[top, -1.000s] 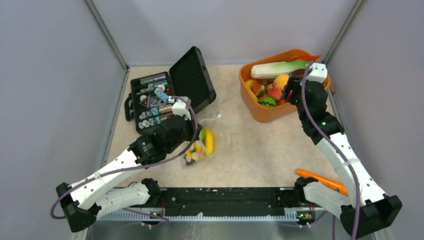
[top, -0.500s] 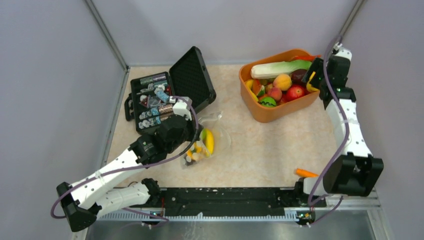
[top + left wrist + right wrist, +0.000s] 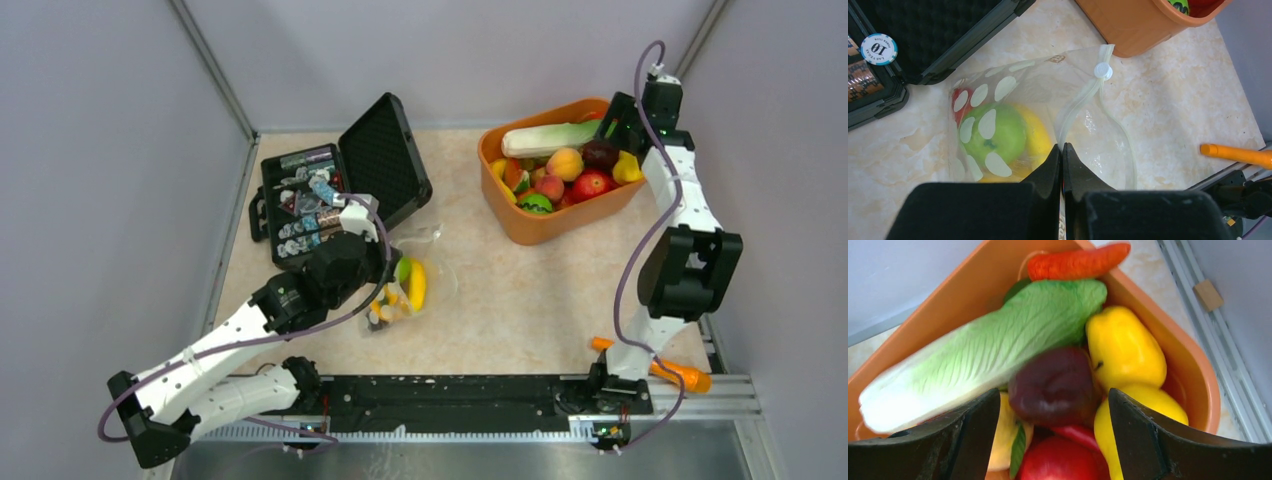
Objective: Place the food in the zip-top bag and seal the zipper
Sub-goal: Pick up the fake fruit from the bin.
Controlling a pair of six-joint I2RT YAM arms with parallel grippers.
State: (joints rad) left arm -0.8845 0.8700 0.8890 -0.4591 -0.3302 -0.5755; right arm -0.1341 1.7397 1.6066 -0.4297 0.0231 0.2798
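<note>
Zip-top bag [image 3: 1033, 85] pinched in L hand [image 3: 1062, 146]; R hand [image 3: 1053, 397] spread over tub [image 3: 948, 300].

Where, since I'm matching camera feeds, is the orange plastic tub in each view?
Top external: orange plastic tub at upper right, near the back wall.
Left wrist: top edge, right of centre; its outer wall, rim and a bit of the inside.
Right wrist: fills the frame, wall at upper left.
Shared landmark: beige marbled tabletop.
</note>
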